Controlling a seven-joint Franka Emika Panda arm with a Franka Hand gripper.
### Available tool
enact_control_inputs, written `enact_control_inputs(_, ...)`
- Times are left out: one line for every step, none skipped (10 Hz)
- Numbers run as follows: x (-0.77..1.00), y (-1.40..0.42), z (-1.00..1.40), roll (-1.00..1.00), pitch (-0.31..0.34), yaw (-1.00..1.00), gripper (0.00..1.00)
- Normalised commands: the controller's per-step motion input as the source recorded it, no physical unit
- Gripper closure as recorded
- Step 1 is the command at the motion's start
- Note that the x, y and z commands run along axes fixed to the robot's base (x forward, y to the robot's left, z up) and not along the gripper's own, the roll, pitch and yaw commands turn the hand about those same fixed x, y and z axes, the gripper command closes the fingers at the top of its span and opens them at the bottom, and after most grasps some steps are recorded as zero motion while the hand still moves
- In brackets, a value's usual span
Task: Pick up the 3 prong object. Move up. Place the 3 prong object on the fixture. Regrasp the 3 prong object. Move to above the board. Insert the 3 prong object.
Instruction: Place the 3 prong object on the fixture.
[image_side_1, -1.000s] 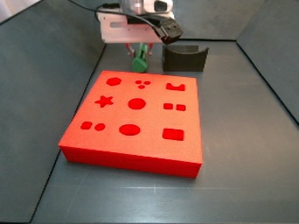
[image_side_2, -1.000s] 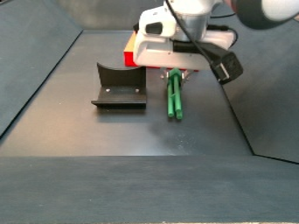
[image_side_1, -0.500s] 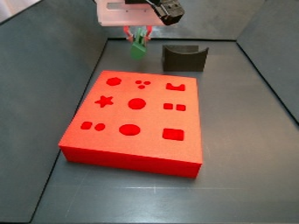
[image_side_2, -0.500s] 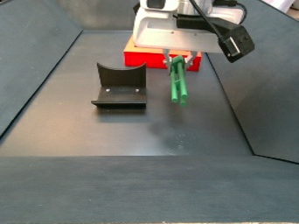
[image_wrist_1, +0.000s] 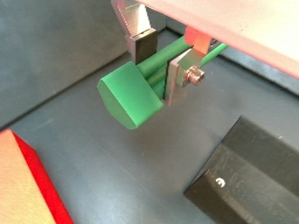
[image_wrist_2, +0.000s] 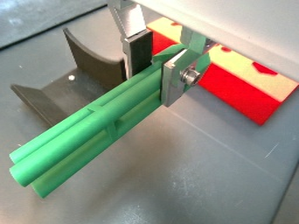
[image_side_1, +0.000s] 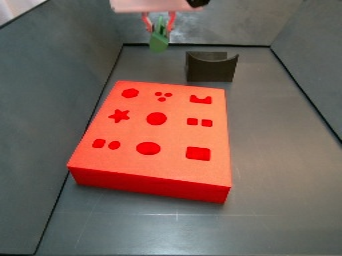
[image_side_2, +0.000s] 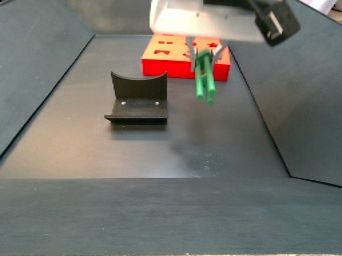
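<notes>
The gripper (image_wrist_2: 162, 59) hangs high above the floor, fingers (image_wrist_2: 177, 77) clamped on the green 3 prong object (image_wrist_2: 100, 136). Its long axis lies about level, across them. The fixture (image_side_2: 136, 99) stands below, off to one side.

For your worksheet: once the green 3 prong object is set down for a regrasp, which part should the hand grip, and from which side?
Probably the long round prongs of the 3 prong object, near one end, just behind the end cap. The hand already clamps it there: a finger on each side, across the narrow width, coming from above.
</notes>
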Motion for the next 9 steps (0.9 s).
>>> enact_control_inputs(-0.02, -0.01, 1.0, -0.11, 0.03, 0.01, 1.0)
enact_control_inputs(-0.03, -0.01, 1.0, -0.13, 0.029, 0.0, 1.0)
enact_control_inputs(-0.03, -0.01, 1.0, -0.15, 0.032, 0.0, 1.0)
enact_control_inputs(-0.02, 0.0, 0.81, -0.17, 0.032, -0.02, 1.0)
enact_control_inputs(-0.02, 0.0, 0.68, -0.17, 0.035, -0.03, 1.0)
enact_control_inputs(-0.02, 0.0, 0.55, -0.17, 0.041, -0.03, 1.0)
enact_control_inputs(-0.01, 0.0, 0.37, -0.16, 0.049, -0.04, 1.0)
enact_control_inputs(0.0, 0.0, 0.28, -0.16, 0.05, -0.04, 1.0)
enact_control_inputs(1.0, -0.61, -0.31, -0.2, 0.173, 0.26, 1.0)
